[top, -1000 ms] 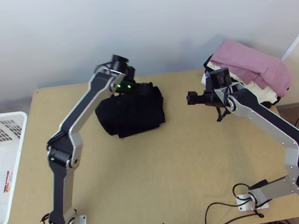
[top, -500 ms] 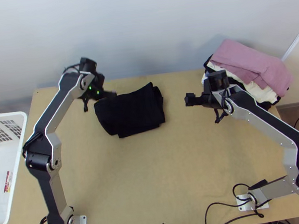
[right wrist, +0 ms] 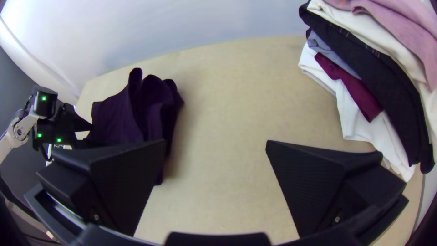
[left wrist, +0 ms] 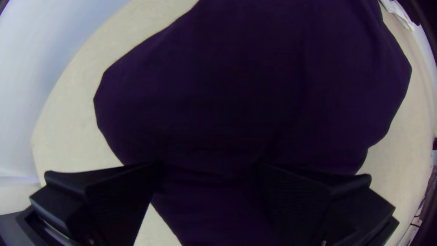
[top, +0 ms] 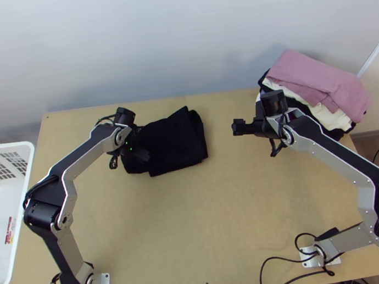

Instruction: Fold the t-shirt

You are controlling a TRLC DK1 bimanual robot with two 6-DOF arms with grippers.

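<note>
T-Shirt (top: 170,143) Lying in Layers

Black t-shirt is occupying the table's (top: 198,213) 11 o'clock area. Left gripper (top: 142,154) is overlying its 9 o'clock side, fingers standing apart. Right gripper (top: 238,127) is hanging toward its 3 o'clock, fingers standing apart.

Left hand (top: 142,155) and right hand (top: 238,127) gape open

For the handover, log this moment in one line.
T-shirt: folded on table | left gripper: open, at T-shirt's left side in top view | right gripper: open, clear of it | clothes pile: table's far right corner
</note>
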